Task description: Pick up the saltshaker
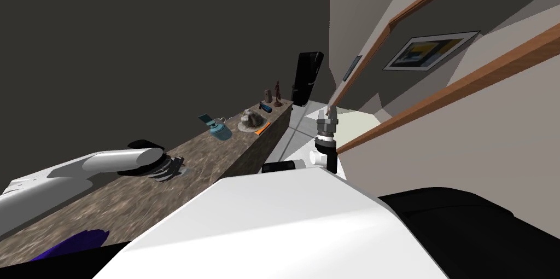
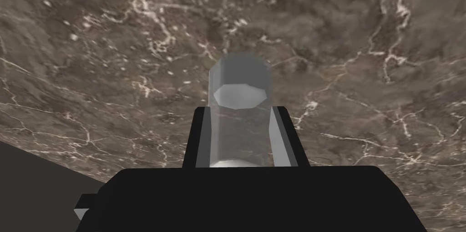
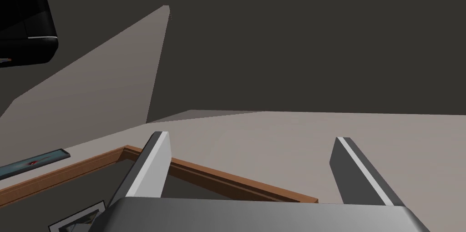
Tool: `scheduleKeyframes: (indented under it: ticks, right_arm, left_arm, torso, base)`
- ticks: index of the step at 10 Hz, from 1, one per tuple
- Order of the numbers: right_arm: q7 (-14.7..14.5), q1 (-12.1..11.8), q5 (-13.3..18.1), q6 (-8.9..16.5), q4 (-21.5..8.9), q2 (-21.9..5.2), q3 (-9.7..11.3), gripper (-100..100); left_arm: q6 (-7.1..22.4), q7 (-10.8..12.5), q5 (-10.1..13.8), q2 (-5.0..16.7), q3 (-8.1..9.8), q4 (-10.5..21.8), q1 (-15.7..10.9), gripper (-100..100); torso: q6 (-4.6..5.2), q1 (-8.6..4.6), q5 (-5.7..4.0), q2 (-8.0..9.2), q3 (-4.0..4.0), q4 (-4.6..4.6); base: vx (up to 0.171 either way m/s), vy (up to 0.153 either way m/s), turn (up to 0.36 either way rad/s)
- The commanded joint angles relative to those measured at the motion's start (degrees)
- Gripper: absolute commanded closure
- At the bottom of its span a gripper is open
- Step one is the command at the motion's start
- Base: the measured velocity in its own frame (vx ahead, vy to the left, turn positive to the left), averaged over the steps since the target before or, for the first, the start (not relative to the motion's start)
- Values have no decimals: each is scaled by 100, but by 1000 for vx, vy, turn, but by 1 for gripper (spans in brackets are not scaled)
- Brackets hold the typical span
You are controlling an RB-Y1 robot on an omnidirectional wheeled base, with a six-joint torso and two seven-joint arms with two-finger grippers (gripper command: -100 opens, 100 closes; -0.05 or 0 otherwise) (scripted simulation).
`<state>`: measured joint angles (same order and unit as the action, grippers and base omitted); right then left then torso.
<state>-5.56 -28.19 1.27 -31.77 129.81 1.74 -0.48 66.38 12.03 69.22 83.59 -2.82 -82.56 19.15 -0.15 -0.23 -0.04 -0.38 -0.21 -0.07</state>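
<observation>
left hand clamps saltshaker at marble counter.

Brown veined stone counter runs away along a dark wall. On it, nearest to farthest: purple shape at the near end; teal pot with teal box just behind; brownish heap beside an orange strip; blue item; two dark figurines. Tall black cabinet past the far end. Framed picture between two wooden rails.
</observation>
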Motion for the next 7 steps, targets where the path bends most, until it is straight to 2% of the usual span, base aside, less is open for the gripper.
scheduleKeyframes:
  ticks: [1,6,7]
  right_arm:
    - [0,0,0,0,0,0,0,0]
    - [0,0,0,0,0,0,0,0]
    - [0,1,0,0,0,0,0,0]
  left_arm:
    - [-52,-238,90,46,100,42,87,100]
    - [-189,-941,348,171,372,206,318,100]
    - [-167,-833,315,155,336,184,287,100]
  torso:
    - [0,0,0,0,0,0]
    - [3,5,0,7,4,1]
    - [3,6,0,9,5,2]
  base:
    - [111,-78,145]
    - [91,-64,141]
    - [37,-27,40]
